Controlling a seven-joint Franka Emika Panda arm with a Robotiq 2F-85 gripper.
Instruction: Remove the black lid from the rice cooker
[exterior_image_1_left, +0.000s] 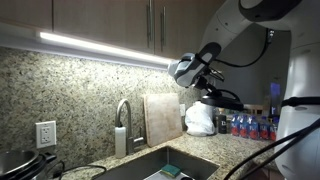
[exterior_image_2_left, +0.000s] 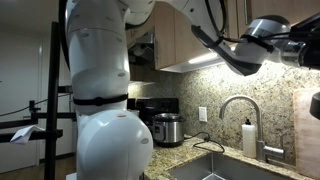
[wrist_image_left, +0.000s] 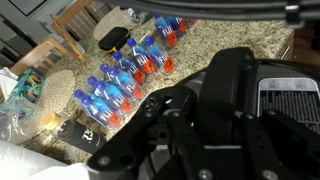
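Granite kitchen counter, squat silver rice cooker at its back edge. My gripper hangs above the counter, closed on the handle of the round black lid.

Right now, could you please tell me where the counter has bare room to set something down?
Bare granite seems free between the rice cooker and the sink. In the wrist view, a strip beyond the bottles looks free. It is crowded from the cutting board past the white bag to the bottles.
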